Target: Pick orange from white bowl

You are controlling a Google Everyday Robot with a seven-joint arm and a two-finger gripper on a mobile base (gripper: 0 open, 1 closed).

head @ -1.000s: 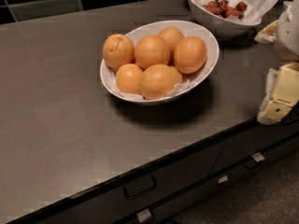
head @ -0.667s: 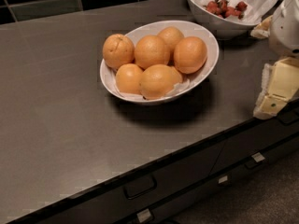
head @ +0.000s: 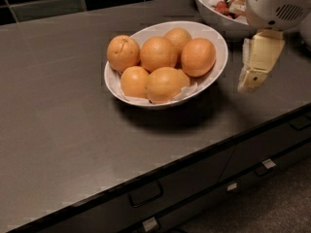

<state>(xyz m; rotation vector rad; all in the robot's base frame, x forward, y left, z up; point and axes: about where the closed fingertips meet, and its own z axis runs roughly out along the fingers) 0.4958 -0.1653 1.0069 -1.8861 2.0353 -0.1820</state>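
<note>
The white bowl (head: 216,38) sits on the dark counter and holds several oranges on a paper liner. The orange (head: 198,57), round, smooth and deep orange, lies at the bowl's right side against the rim. A paler creased orange (head: 123,52) lies at the left and a big oblong one (head: 165,84) at the front. My gripper (head: 249,84) hangs pointing down just right of the bowl, well above rim height, apart from the orange and holding nothing that I can see.
A deeper white bowl (head: 209,6) with red fruit stands at the back right, behind the gripper. The dark counter (head: 63,125) stretches left and forward to its front edge, with drawers (head: 146,193) below.
The gripper has moved left and up, from the counter's right edge to just beside the white bowl. The bowl and oranges have not moved.
</note>
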